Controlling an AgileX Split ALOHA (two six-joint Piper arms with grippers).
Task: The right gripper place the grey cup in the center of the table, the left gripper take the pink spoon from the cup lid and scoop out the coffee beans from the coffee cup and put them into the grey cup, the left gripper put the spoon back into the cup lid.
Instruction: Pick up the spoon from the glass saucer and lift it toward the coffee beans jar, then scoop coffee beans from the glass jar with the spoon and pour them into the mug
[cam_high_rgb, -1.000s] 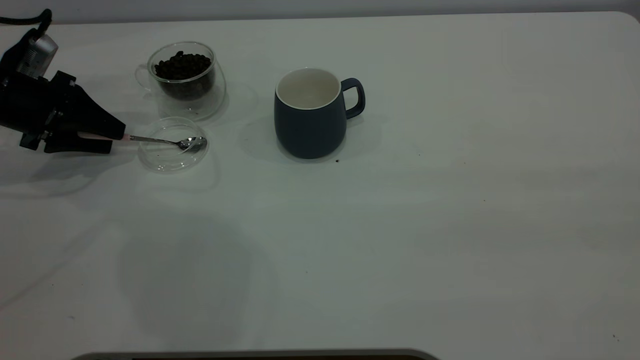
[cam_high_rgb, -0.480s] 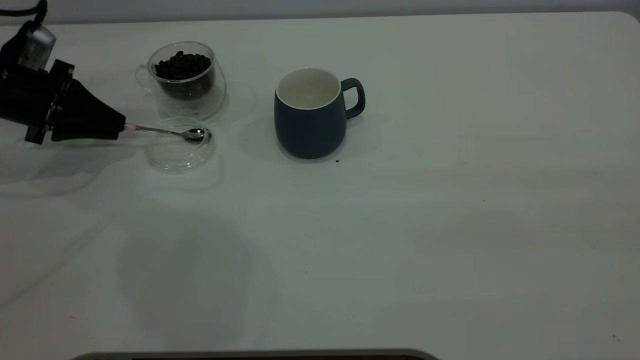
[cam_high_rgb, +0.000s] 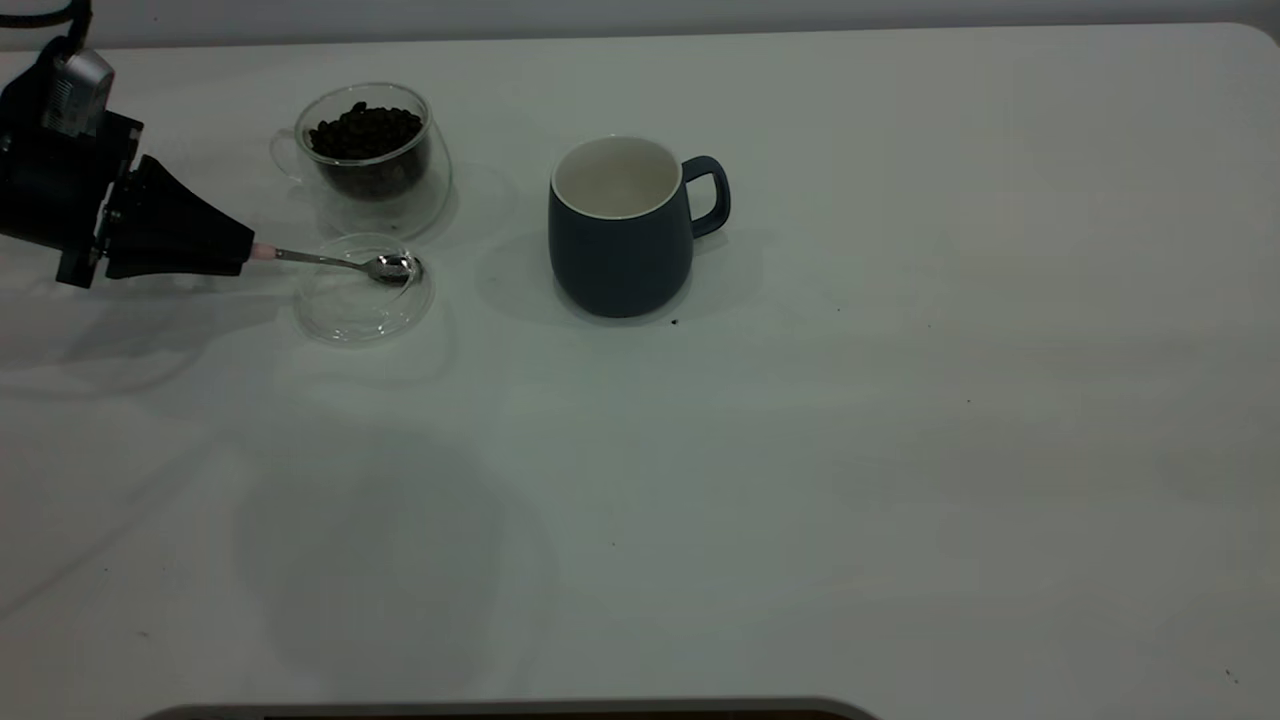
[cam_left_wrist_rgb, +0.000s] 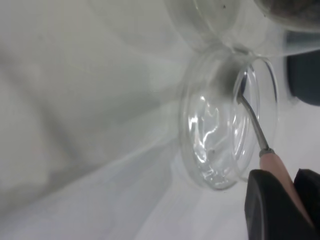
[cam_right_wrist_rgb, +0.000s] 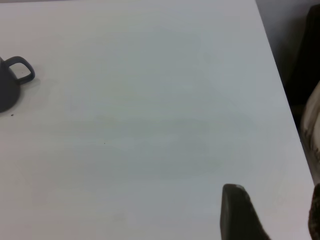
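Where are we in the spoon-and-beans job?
Done: the grey cup stands mid-table, upright and empty. In hand: the left gripper is shut on the spoon by its pink handle, its bowl over the lid. Left: the beans all sit in the coffee cup, so scooping, tipping them into the grey cup and returning the spoon remain. The right gripper is parked near the table's edge.

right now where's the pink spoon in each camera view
Exterior view: the pink spoon sits at upper left, handle clamped in the left gripper, bowl over the cup lid.
Left wrist view: the spoon runs from the gripper over the lid.
Right wrist view: not in it; only the grey cup and part of the right gripper show.
Shared landmark: the cup lid, in the exterior and left wrist views.
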